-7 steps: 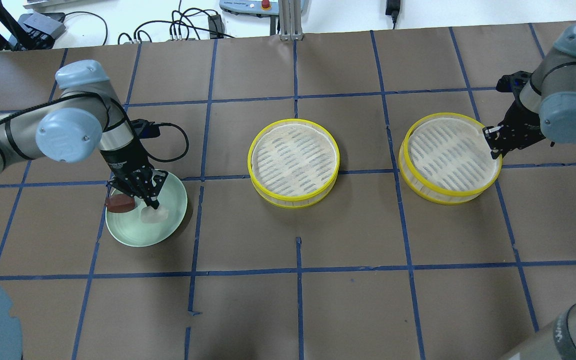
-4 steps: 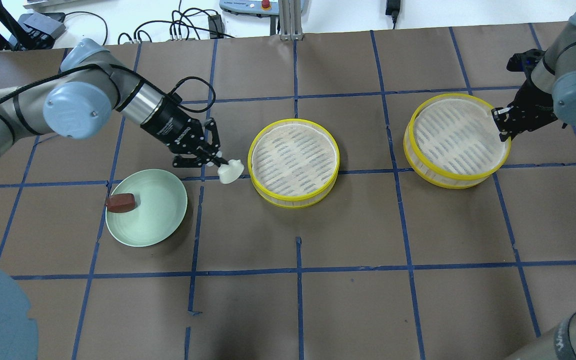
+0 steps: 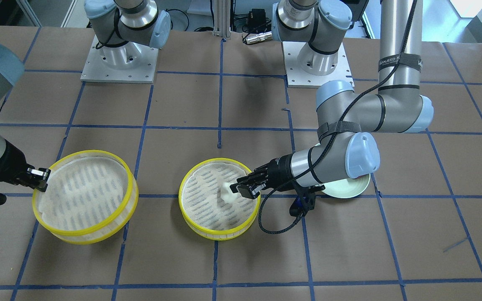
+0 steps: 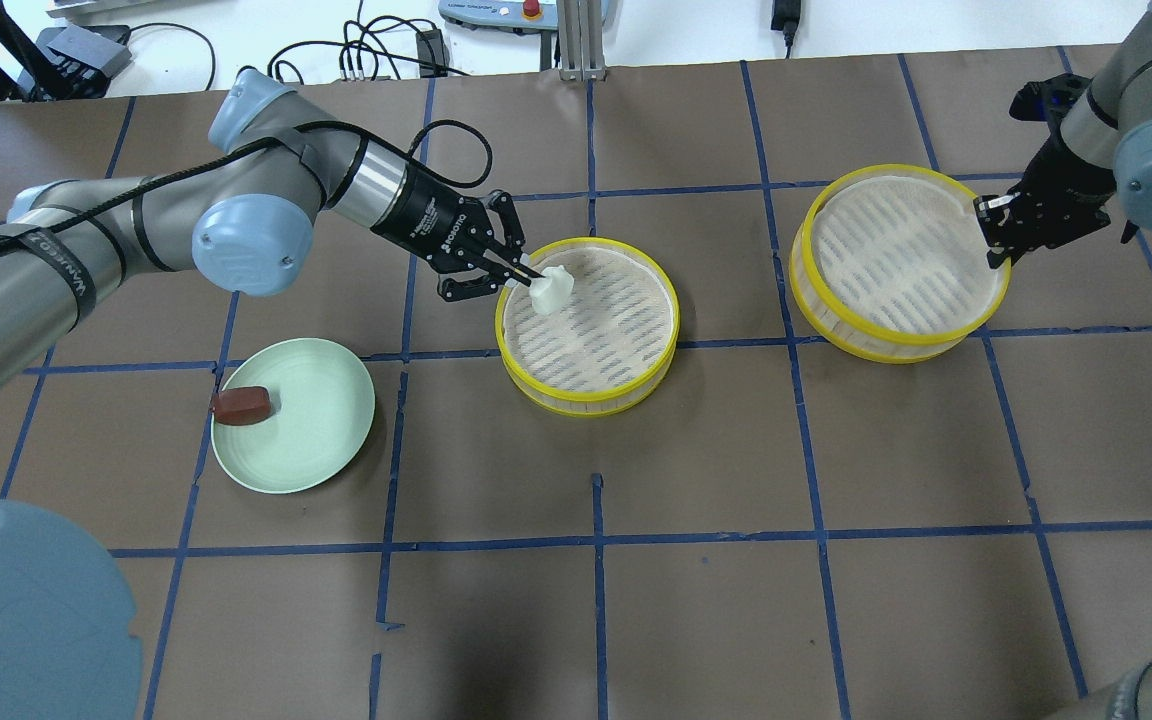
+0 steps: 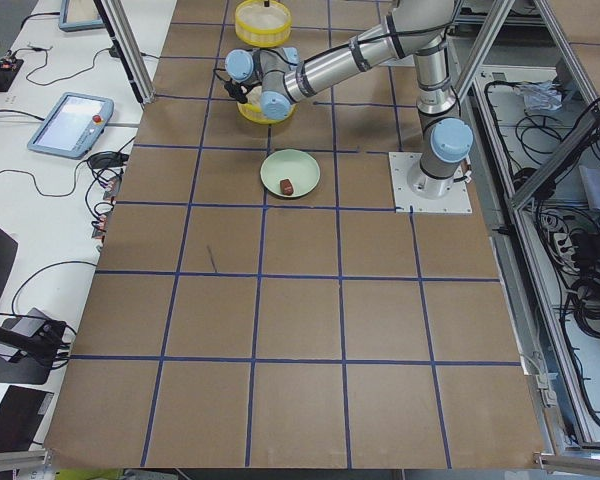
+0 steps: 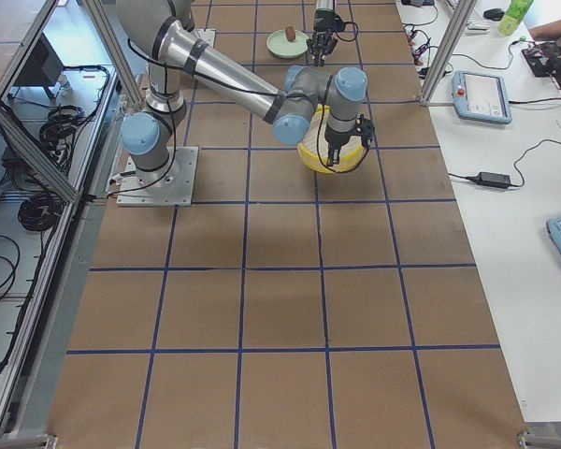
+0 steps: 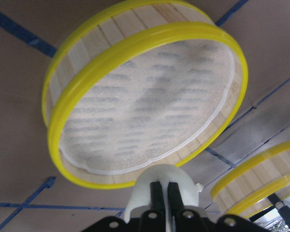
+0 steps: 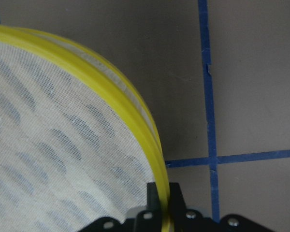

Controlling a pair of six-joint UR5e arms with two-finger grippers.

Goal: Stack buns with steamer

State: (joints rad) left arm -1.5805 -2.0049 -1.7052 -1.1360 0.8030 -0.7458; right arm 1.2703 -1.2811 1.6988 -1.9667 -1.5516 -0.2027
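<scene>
My left gripper (image 4: 534, 274) is shut on the white bun (image 4: 552, 289) and holds it over the left edge of the middle steamer tray (image 4: 586, 408). In the left wrist view the bun (image 7: 157, 181) sits between the fingers with that tray (image 7: 135, 46) beyond. The front-facing view shows the bun (image 3: 226, 193) just above the mesh. My right gripper (image 4: 992, 255) is shut on the rim of the right steamer tray (image 4: 896, 172) and holds it lifted and tilted. The wrist view shows the rim (image 8: 135, 111) pinched. The reddish-brown bun (image 4: 241, 404) lies on the pale-green plate (image 4: 321, 450).
The table is brown paper with a blue tape grid. Cables and equipment lie past the far edge (image 4: 386, 50). My left arm's wrist (image 3: 362, 156) hangs over the green plate (image 3: 349, 191) in the front-facing view.
My left gripper took the white bun off the green plate and carried it right, to the middle tray's edge. My right gripper lifted the right tray and moved it away from me.
</scene>
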